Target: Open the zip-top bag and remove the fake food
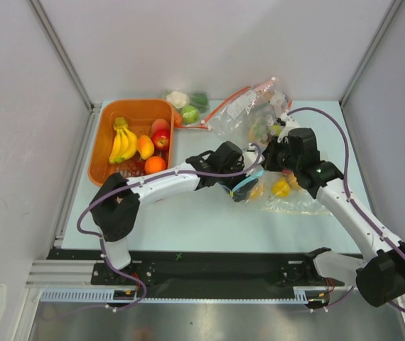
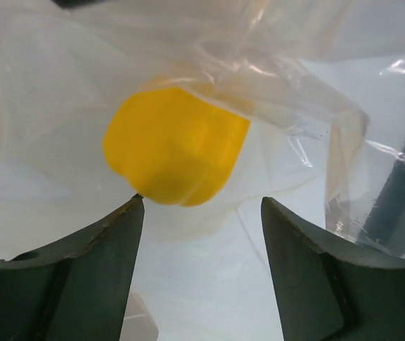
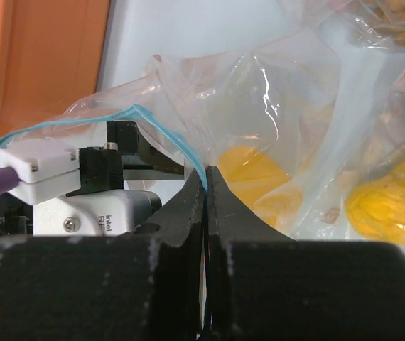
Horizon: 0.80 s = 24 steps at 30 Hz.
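Note:
The zip-top bag (image 1: pixel 288 195) lies at the table's middle right, its teal zip strip (image 1: pixel 248 178) pulled into an open loop. My right gripper (image 1: pixel 265 165) is shut on that strip (image 3: pixel 201 170), holding the mouth up (image 3: pixel 207 174). My left gripper (image 1: pixel 247 190) is open and reaches into the bag's mouth. Its fingers (image 2: pixel 110 249) stand apart just short of a yellow fruit (image 2: pixel 177 145) inside (image 2: pixel 202 202). The left fingertip is at the fruit's lower edge. Yellow fruits (image 1: pixel 281 187) show through the plastic (image 3: pixel 254 170). A banana bunch (image 1: pixel 122 144), a mango-like piece (image 1: pixel 146 147) and an orange (image 1: pixel 155 165) lie in the orange basket (image 1: pixel 100 153).
A red apple (image 1: pixel 161 138) is also in the basket. A clear bag with a red zip strip (image 1: pixel 249 106) lies at the back, just behind the right gripper. A small bag with green and white pieces (image 1: pixel 187 104) lies to the right of the basket's back end. White walls surround the table.

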### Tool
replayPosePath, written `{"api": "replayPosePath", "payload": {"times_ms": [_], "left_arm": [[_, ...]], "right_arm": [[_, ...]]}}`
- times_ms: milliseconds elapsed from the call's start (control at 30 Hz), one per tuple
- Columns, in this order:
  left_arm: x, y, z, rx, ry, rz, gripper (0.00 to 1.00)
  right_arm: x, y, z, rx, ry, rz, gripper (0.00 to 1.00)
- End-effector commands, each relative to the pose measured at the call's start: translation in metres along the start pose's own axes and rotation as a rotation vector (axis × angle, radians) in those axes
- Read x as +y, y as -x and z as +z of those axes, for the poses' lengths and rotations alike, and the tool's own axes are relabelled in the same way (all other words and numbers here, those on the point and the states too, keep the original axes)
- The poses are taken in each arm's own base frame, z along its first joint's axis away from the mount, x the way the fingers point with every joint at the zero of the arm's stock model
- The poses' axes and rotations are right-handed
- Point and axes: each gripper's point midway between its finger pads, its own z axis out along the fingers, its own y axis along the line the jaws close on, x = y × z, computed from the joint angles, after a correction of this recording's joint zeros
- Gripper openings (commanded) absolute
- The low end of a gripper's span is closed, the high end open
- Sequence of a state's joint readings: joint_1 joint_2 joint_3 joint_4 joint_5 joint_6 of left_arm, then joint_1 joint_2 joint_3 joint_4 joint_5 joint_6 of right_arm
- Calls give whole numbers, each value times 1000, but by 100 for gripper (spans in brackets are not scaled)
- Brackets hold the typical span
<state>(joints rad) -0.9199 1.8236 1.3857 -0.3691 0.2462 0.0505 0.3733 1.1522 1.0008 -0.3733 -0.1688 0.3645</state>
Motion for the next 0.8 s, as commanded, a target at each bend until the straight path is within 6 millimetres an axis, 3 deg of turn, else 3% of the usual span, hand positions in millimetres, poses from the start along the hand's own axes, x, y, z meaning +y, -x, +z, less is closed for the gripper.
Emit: {"api": "replayPosePath", "payload": {"times_ms": [0,67,100,233,567,767], "left_arm": [[-4,22,-9,-103,4,6,73],[-1,19,-5,-112,14,-8,73],[0,23,-4,-133,17,-8,73],[2,27,9,-150,13,-4,76],[-3,23,24,-109,-43,4,77],[-4,-2,32,-40,-53,-26,80]], "right_arm": [[8,2,2,-41,25,-30,0],[8,-8,5,-33,30,-16,0],[2,-23,8,-7,21,-8,0],[-4,-39,8,9,14,13,0],[-8,-42,3,10,-9,22,0],[-8,-40,3,4,-11,32,0]]}}
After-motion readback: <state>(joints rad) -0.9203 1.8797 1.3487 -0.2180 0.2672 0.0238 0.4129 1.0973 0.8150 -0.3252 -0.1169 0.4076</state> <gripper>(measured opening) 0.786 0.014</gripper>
